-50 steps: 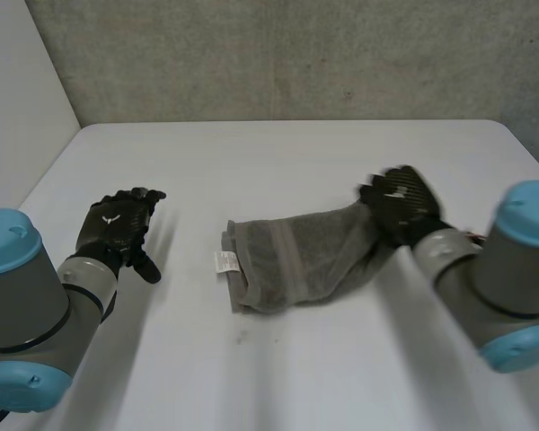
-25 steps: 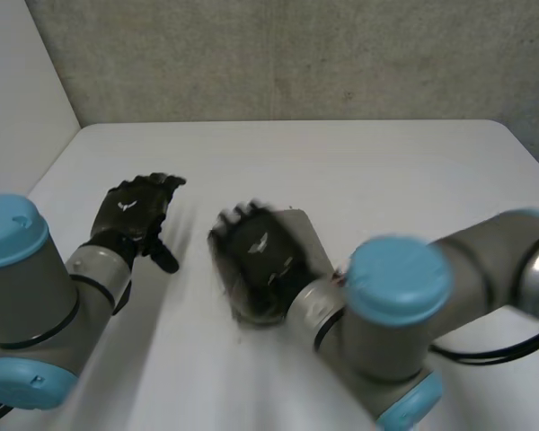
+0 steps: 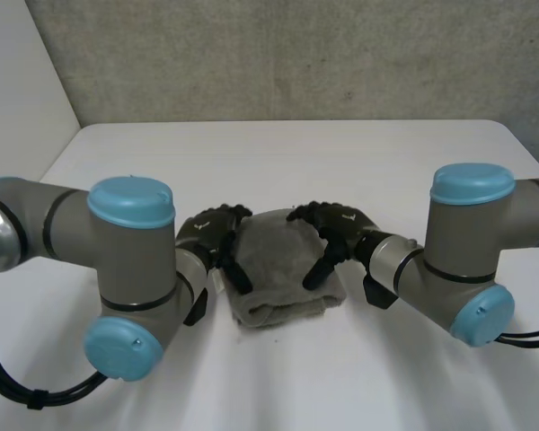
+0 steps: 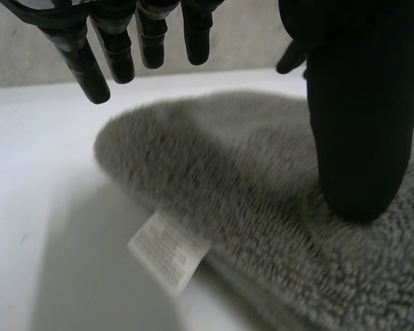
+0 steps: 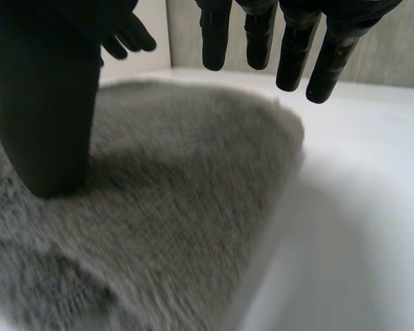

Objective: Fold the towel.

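The left robot hand [image 3: 207, 235] and right robot hand [image 3: 341, 226] press thumbs onto the folded towel [image 3: 274, 262] (fingers straight, grasping nothing), probably flattening the fold.

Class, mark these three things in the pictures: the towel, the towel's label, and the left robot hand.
towel [image 3: 280, 265]: head view, the middle of its grey top face.
label [image 4: 167, 252]: left wrist view, the middle of the white tag.
left robot hand [image 3: 207, 235]: head view, the back of the hand.

Left robot hand [image 3: 207, 236], right robot hand [image 3: 340, 226]: unclenched.
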Motion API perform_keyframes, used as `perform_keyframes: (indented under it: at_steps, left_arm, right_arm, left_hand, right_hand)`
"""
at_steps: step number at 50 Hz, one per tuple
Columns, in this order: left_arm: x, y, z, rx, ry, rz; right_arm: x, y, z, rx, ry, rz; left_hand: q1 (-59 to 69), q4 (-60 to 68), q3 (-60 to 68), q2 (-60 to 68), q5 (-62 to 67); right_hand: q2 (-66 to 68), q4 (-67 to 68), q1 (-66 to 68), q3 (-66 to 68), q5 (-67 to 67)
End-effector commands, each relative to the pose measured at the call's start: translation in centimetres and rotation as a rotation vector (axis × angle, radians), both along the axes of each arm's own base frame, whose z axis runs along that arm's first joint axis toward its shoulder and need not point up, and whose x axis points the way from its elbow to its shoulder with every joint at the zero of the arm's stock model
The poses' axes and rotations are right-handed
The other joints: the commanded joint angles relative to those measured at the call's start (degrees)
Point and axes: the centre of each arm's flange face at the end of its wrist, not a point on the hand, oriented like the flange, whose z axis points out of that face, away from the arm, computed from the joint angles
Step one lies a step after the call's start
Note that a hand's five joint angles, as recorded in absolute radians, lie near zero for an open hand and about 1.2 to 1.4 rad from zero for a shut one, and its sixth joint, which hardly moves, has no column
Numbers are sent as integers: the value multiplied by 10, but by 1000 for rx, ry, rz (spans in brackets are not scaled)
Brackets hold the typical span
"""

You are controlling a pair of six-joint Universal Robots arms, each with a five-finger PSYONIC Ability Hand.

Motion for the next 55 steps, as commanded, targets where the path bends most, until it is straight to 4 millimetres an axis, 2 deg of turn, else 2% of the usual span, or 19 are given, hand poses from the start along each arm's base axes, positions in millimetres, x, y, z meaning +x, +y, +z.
perform_keyframes:
  at_steps: [1, 6, 10, 11, 12, 13, 14, 15, 16, 17, 18, 19, 20, 21, 22, 27, 31, 37, 55]
  left_arm:
    - [6, 1, -7, 12, -34, 28]
    - [8, 3, 15, -30, -31, 17]
    - [11, 6, 34, -72, -53, 2]
    - [12, 8, 48, -98, -55, -4]
    - [15, 10, 65, -131, -48, -4]
    - [15, 10, 65, -131, -48, -4]
    - [18, 13, 83, -162, -37, -2]
    - [22, 16, 102, -199, -18, 0]
    - [22, 16, 102, -199, -18, 0]
    - [27, 17, 120, -233, 4, 14]
    - [27, 17, 120, -233, 5, 14]
    - [34, 16, 136, -258, 20, 31]
    - [43, 15, 149, -272, 27, 53]
    - [43, 15, 149, -272, 27, 54]
    - [53, 14, 160, -278, 26, 76]
    - [75, 18, 192, -297, 34, 119]
    - [86, 16, 203, -305, 50, 111]
    - [98, 8, 204, -304, 56, 113]
    - [96, -4, 198, -369, 83, 114]
  right_arm:
    - [-1, -1, -8, -80, 118, 30]
    - [-7, -6, 11, -186, 186, -19]
    - [-16, -9, 43, -296, 229, -108]
    - [-19, -9, 59, -335, 222, -141]
    - [-19, -9, 59, -335, 222, -142]
    - [-23, -9, 77, -374, 209, -172]
    - [-23, -9, 77, -374, 209, -172]
    - [-28, -8, 95, -415, 192, -202]
    - [-33, -9, 111, -451, 177, -234]
    - [-33, -9, 111, -451, 177, -234]
    - [-40, -10, 124, -482, 165, -263]
    - [-44, -10, 137, -510, 152, -280]
    - [-44, -10, 137, -511, 152, -281]
    - [-48, -7, 151, -544, 142, -291]
    - [-51, -3, 166, -583, 136, -301]
    - [-64, 2, 189, -662, 154, -331]
    - [-67, 4, 195, -685, 158, -337]
    - [-66, 7, 188, -678, 172, -312]
    - [-62, 7, 174, -657, 205, -289]
  left_hand:
    - [5, 9, 10, 10, -13]
    - [5, 9, 10, 10, -13]
    - [2, 6, 7, 7, -16]
    - [2, 6, 7, 7, -16]
    - [2, 6, 7, 7, -16]
    - [2, 6, 7, 7, -16]
    - [2, 6, 7, 7, -16]
    - [0, 4, 5, 5, -18]
    - [0, 4, 5, 5, -18]
    - [0, 4, 5, 5, -18]
    - [0, 4, 5, 5, -18]
    - [2, 6, 7, 7, -16]
    - [2, 6, 7, 7, -16]
    - [2, 6, 7, 7, -16]
    - [2, 6, 7, 7, -16]
    - [0, 4, 5, 5, -18]
    - [-2, 3, 4, 4, -19]
    - [-2, 3, 4, 4, -19]
    - [0, 4, 5, 5, -18]
  right_hand:
    - [-28, -35, -21, -22, -31]
    - [-28, -35, -21, -22, -31]
    - [-28, -35, -21, -22, -31]
    - [-28, -35, -21, -22, -31]
    - [-28, -35, -21, -22, -31]
    - [-28, -35, -21, -22, -31]
    - [-28, -35, -21, -22, -31]
    - [-28, -35, -21, -22, -31]
    - [-28, -35, -21, -22, -31]
    - [-28, -35, -21, -22, -31]
    - [-28, -35, -21, -22, -31]
    - [-28, -35, -21, -22, -31]
    - [-28, -35, -21, -22, -31]
    - [-28, -35, -21, -22, -31]
    - [-28, -35, -21, -22, -31]
    - [-28, -35, -21, -22, -31]
    - [-28, -35, -21, -22, -31]
    - [-28, -35, -21, -22, -31]
    - [-28, -35, -21, -22, -31]
